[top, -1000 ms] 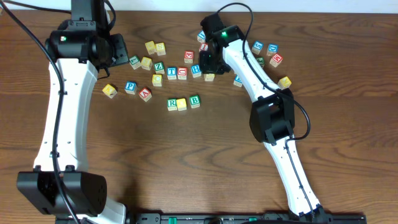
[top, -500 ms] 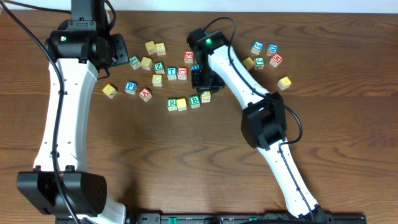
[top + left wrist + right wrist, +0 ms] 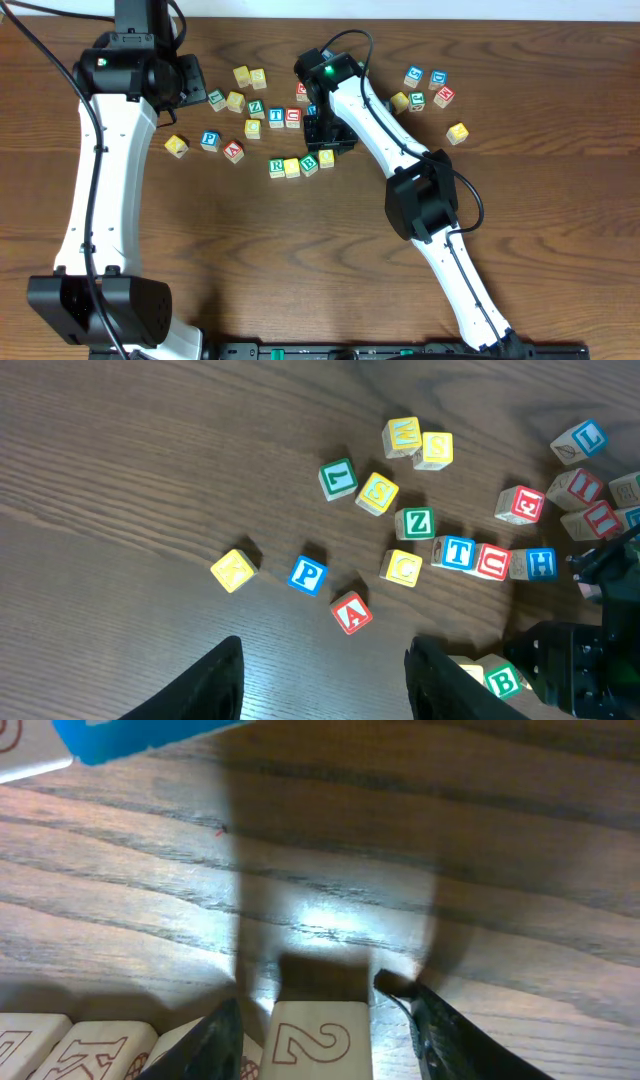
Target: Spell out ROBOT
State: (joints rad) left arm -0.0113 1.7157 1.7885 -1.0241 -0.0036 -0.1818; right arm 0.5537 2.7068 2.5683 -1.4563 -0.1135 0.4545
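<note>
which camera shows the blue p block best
The left wrist view: the blue P block sits large and unobstructed, its letter readable. Overhead shows the blue P block small but clear. The right wrist view does not show it.

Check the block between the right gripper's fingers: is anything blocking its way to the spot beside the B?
Nothing visible does. The 2 block between the right gripper fingers is already at the row's end beside the B block, with bare table beyond it.
</note>
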